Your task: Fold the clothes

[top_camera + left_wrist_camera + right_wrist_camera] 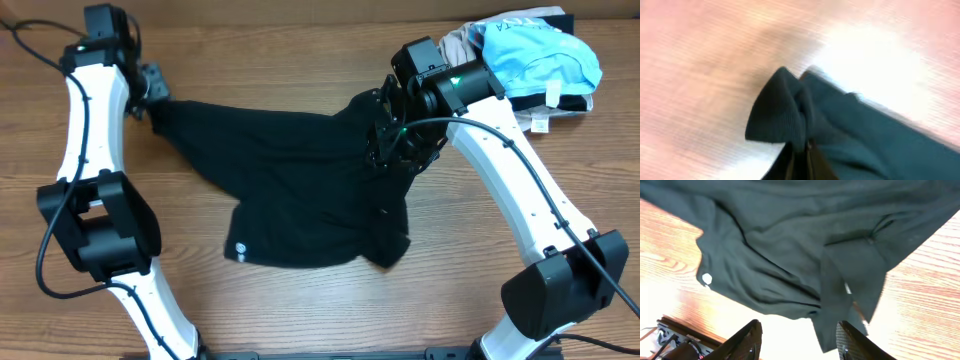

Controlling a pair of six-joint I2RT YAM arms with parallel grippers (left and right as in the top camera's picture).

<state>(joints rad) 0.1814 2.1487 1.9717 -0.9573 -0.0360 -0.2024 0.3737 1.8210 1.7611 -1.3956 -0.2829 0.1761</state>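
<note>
1. The table is brown wood grain, its lines running left to right, and it fills almost all of the overhead view.
2. The clothes lie at the middle of the table: black and limp, drawn out from the upper left toward my right arm. A lower flap sags toward the near edge.
3. A small round white logo sits by the lower left hem, flat on the cloth.
4. My left jaws are at the far left end of the clothes, pressed together on a bunched corner. The left wrist view is blurred. The table there looks pinkish with a wide white glare patch.
5. My right jaws stand spread over the right side of the clothes. The two fingers are well apart, with cloth and bright wood showing between them.
6. At the far right corner of the table a blue garment lies on a beige one, with a white tag hanging at the near side of the pile. My right arm crosses between this pile and the clothes.
7. Little of the room shows. In the right wrist view, a black base with cables sits at the table's edge.
</note>
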